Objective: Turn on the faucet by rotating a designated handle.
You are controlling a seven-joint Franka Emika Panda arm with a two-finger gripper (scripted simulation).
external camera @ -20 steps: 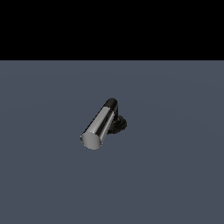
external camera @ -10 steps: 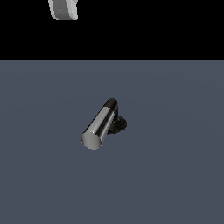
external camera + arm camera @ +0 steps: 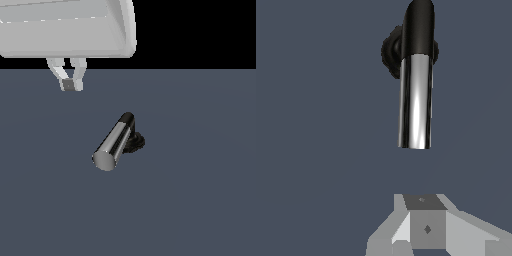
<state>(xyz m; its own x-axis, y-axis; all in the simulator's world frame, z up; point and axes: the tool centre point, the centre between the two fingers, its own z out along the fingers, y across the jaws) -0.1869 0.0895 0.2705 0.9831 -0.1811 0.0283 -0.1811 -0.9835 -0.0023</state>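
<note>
The white two-fingered tool [image 3: 72, 84], fingers drawn nearly together and holding nothing, hangs well apart from the chrome cylindrical handle [image 3: 113, 144] of the small black-based faucet [image 3: 134, 141] on the grey tabletop [image 3: 200, 200], its flat end facing the tool, apparently lined up for a sideways push.

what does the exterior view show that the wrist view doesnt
Only the exterior view shows the large white body of the arm above the scene, with the gripper hanging under it, up and toward the exterior view's left of the faucet, apart from it. It also shows the handle's flat round end.

Only the wrist view shows the handle side-on along its length, with the black elbow over the round base.

Both show the chrome handle, the black base, the grey floor and the fingertips pressed together, holding nothing.
</note>
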